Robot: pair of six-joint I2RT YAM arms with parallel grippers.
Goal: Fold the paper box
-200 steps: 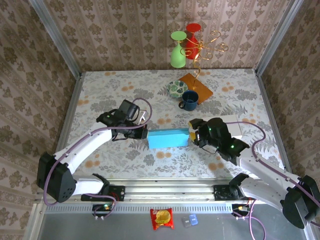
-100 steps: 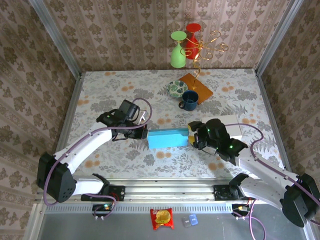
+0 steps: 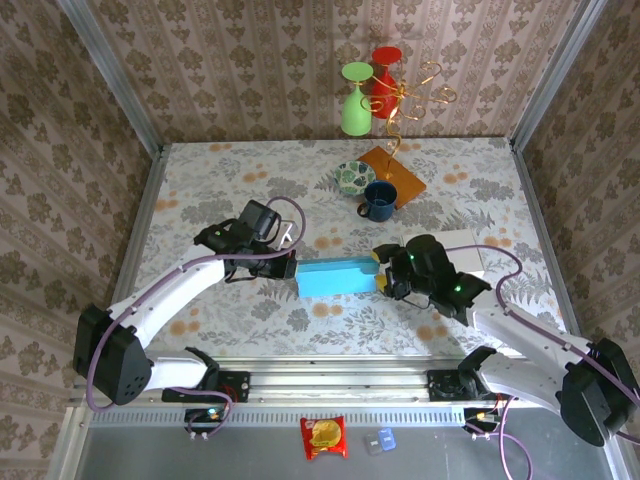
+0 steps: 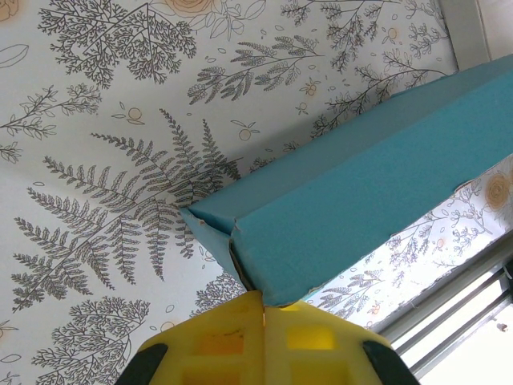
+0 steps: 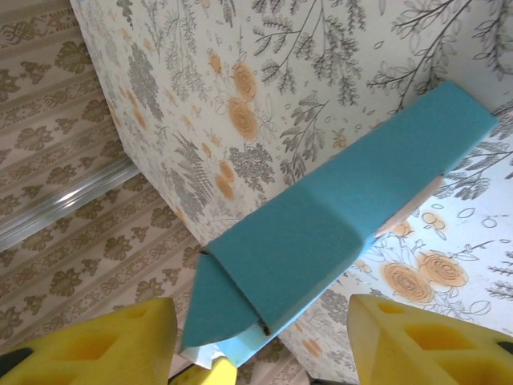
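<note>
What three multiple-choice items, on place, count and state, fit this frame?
1. Where does the paper box lie? A on the orange mat; B between the left end effector and right end effector; C by the far wall.
2. How many glasses are on the wire rack? A one; B two; C four.
3. The right end effector's jaws are: A open about the box's end; B shut; C holding a mug.
B: an end effector meets each end. B: green glass and red glass. A: yellow fingers flank the box's end.
</note>
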